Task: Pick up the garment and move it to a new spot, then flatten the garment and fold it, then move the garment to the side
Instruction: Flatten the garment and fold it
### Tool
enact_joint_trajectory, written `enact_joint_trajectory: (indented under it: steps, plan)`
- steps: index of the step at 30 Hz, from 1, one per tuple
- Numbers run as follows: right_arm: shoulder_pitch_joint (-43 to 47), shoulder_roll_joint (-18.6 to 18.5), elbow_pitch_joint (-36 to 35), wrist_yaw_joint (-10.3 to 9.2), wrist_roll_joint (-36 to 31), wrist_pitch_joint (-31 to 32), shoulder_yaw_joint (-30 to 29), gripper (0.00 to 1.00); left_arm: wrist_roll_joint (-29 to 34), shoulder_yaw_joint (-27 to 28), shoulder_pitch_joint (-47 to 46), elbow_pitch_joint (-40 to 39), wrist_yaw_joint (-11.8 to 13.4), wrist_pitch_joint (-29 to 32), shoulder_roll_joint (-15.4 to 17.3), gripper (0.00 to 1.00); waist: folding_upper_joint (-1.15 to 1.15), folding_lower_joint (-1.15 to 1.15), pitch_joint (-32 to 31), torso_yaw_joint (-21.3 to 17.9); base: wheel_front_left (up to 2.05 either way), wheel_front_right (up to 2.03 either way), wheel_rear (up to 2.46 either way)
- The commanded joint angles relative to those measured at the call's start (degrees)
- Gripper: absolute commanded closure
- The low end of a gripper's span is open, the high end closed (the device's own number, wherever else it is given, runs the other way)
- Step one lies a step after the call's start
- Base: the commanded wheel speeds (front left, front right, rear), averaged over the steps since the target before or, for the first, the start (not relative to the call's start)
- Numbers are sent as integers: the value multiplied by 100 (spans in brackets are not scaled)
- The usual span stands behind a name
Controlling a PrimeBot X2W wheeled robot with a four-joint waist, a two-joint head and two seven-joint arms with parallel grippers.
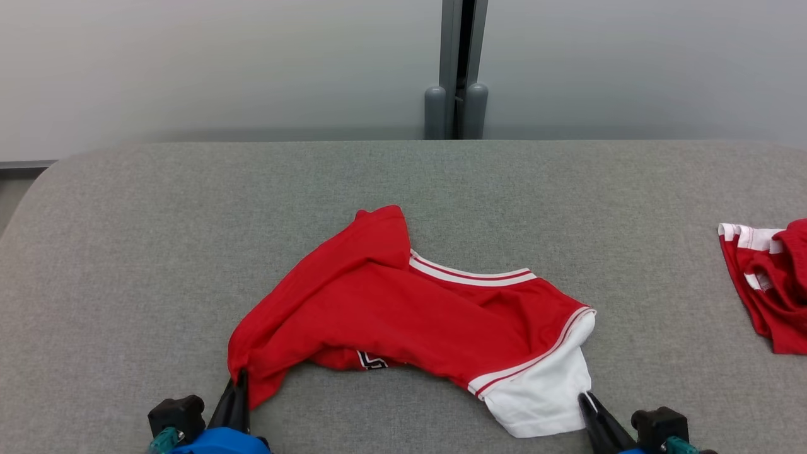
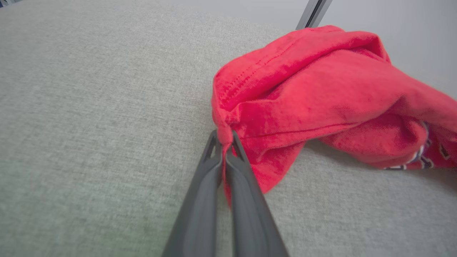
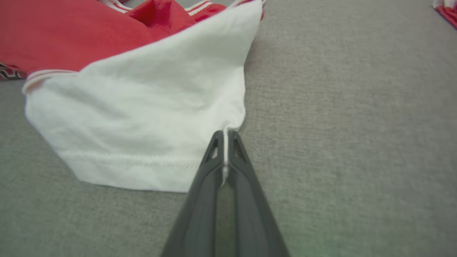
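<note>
A red garment (image 1: 403, 312) with white striped trim and a white sleeve (image 1: 545, 394) lies crumpled on the grey table (image 1: 126, 252), near the front middle. My left gripper (image 1: 239, 379) is shut on the garment's red lower-left corner; in the left wrist view the red cloth (image 2: 321, 92) bunches between the dark fingers (image 2: 200, 200). My right gripper (image 1: 585, 398) is shut on the edge of the white sleeve (image 3: 142, 117), its fingers (image 3: 246, 192) pinching the hem corner. Part of a black-and-white print peeks out under the garment's fold (image 1: 372, 360).
A second red and white garment (image 1: 769, 277) lies bunched at the table's right edge. A grey post (image 1: 457, 69) stands behind the table against a pale wall. Bare grey table surface spreads to the left and behind the garment.
</note>
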Motion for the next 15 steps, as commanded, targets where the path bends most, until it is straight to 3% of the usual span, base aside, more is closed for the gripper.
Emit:
enact_joint_trajectory:
  steps: [1,10,15]
  plan:
    - [-79,16,-123,2,102,27,-17,100,25,48,44,-102,7,0,31,100,0,1,-24,15,0,0,0]
    - [-500,2,-1685,1,984,24,-407,100,-57,54,-318,-1117,7,-2,184,100,0,1,-145,82,0,0,0]
    - [-1084,-29,-2437,2,1570,23,-529,100,-139,-2,-828,-1930,7,-1,513,100,0,1,-248,97,0,0,0]
